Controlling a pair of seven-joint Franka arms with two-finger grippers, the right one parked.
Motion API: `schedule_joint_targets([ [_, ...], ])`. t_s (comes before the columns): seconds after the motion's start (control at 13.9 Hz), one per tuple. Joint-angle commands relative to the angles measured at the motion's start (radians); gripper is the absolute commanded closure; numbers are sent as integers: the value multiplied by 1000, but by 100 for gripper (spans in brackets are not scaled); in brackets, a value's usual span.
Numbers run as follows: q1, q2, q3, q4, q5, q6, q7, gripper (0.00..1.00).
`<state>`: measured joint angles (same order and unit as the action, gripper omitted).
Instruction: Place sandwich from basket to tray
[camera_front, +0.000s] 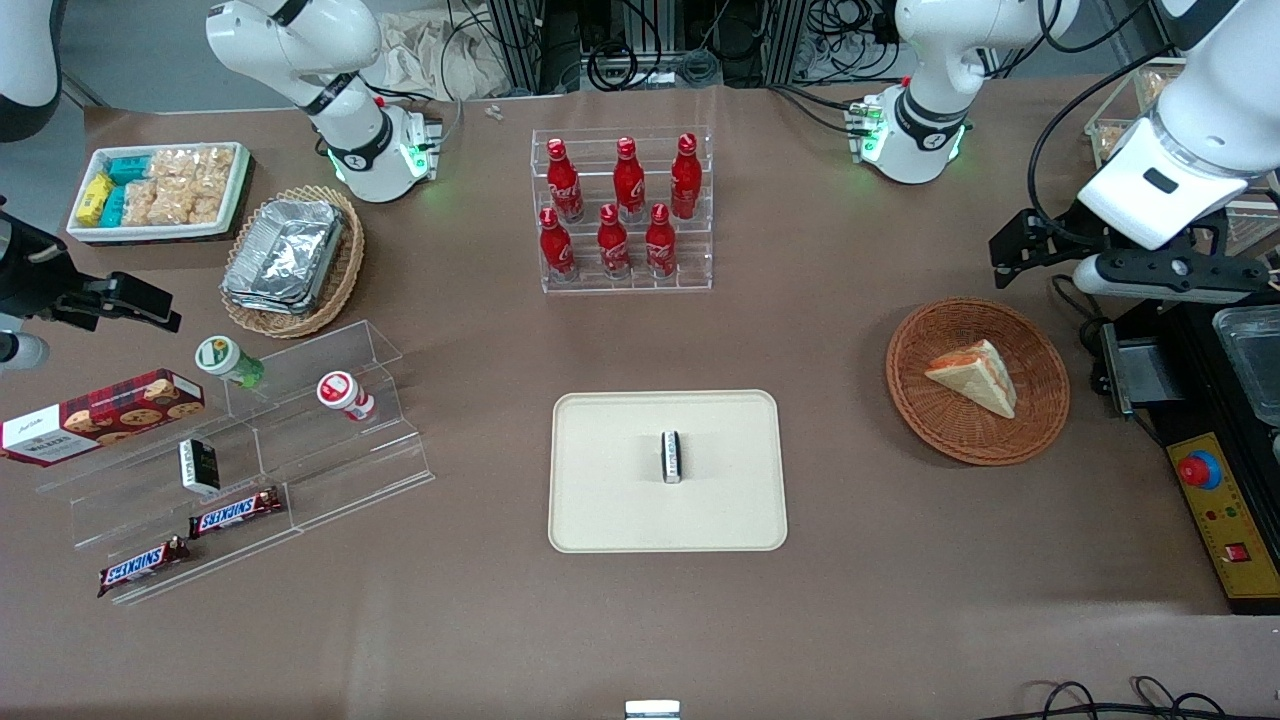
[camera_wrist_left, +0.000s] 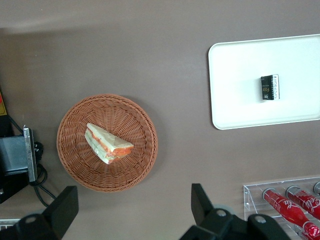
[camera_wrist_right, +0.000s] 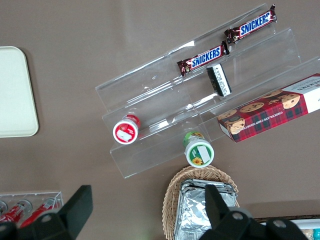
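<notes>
The sandwich (camera_front: 975, 377) (camera_wrist_left: 106, 144), a pale bread wedge with orange and green filling, lies inside the round reddish-brown wicker basket (camera_front: 930, 420) (camera_wrist_left: 75, 165). The cream rectangular tray (camera_front: 600, 500) (camera_wrist_left: 235, 100) sits near the table's middle, nearer the parked arm than the basket. My gripper (camera_front: 1150, 285) (camera_wrist_left: 132, 207) hangs high above the table beside the basket, slightly farther from the front camera than it. Its fingers (camera_wrist_left: 200, 202) stand wide apart with nothing between them, well clear of basket and sandwich.
A small black packet (camera_front: 672, 456) (camera_wrist_left: 270, 87) lies on the tray. A clear rack of red bottles (camera_front: 620, 210) (camera_wrist_left: 285, 205) stands farther back. A black control box with a red button (camera_front: 1215, 500) borders the basket at the working arm's end. Snack shelves (camera_front: 250, 450) lie toward the parked arm's end.
</notes>
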<state>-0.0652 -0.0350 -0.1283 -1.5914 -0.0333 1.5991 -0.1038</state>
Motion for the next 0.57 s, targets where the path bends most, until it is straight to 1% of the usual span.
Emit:
schedule_joint_targets([
  [0.0,-7,6,-2,22,19,-16,-36,0],
  [0.5,-2,15,1,21,18,-16,-86,0],
])
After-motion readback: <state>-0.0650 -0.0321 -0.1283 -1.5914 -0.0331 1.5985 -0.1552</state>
